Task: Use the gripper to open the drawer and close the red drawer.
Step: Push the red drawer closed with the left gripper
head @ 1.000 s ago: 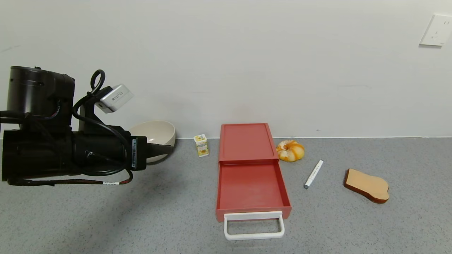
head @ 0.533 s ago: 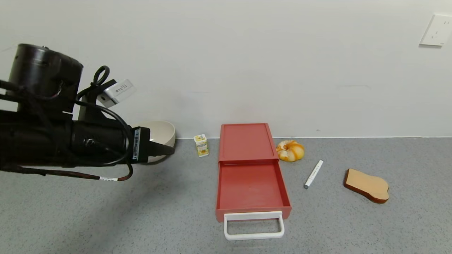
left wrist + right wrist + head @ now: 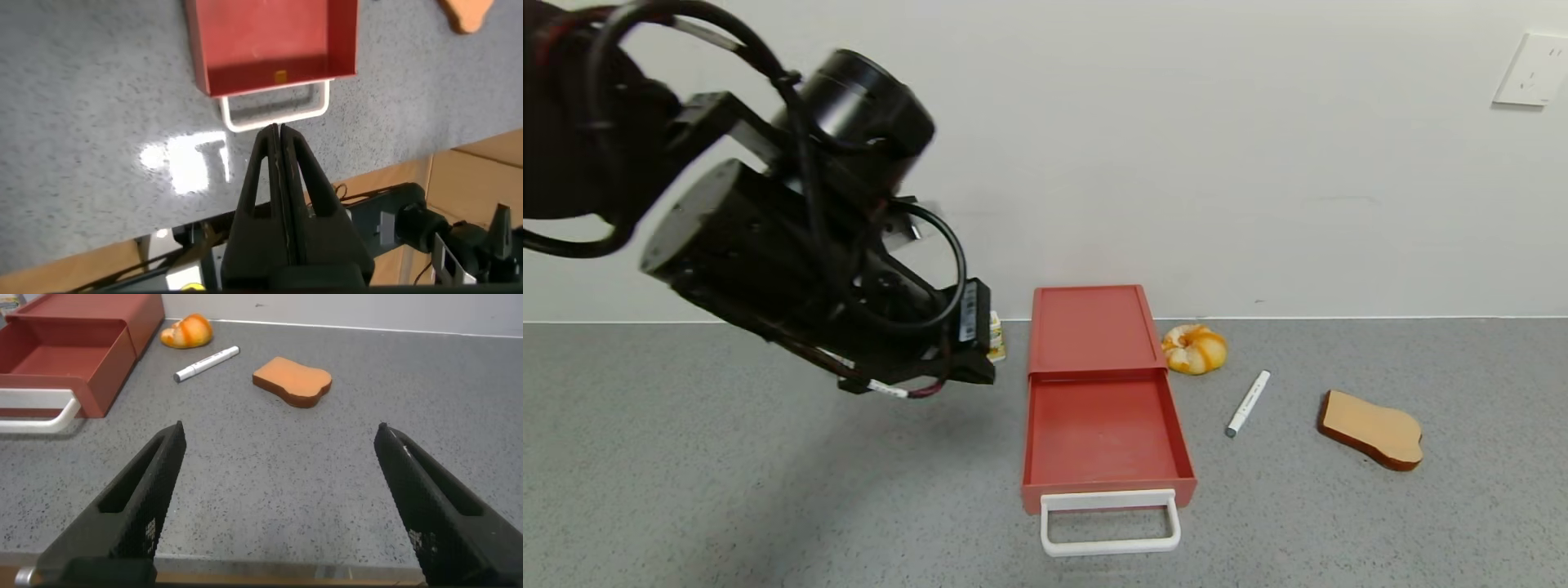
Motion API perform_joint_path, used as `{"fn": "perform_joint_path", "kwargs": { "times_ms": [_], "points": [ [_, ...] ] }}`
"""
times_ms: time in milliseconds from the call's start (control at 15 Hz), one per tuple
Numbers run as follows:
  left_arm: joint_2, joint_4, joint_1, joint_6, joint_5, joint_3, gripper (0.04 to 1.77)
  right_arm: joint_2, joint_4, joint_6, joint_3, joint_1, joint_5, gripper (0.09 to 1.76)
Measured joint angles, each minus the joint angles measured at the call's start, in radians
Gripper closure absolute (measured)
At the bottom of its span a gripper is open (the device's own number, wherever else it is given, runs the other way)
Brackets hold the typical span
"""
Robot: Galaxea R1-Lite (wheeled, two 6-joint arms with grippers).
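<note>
Swinging toward the middle since a second ago, the left claw point(image 3: 980, 371) hangs clenched and empty beside the red drawer point(image 3: 1104, 429), which lies pulled open on the table point(image 3: 727, 474). Likely light, stiff, slippery plastic; push or hook its white handle point(image 3: 1109, 524). Right claw point(image 3: 278, 498) idles, released.

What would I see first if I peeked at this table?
A red drawer in the middle, pulled open, with a white handle in front. The big black left tool hangs in the air beside it, fingers shut. A bread slice lies far right.
</note>
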Motion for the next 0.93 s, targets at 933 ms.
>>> {"fn": "perform_joint_path", "kwargs": {
  "times_ms": [933],
  "points": [
    [0.337,0.008,-0.222,-0.28,0.121,0.015,1.7,0.0,-0.001,-0.001,0.0,0.0,0.0,0.15]
  ]
}}
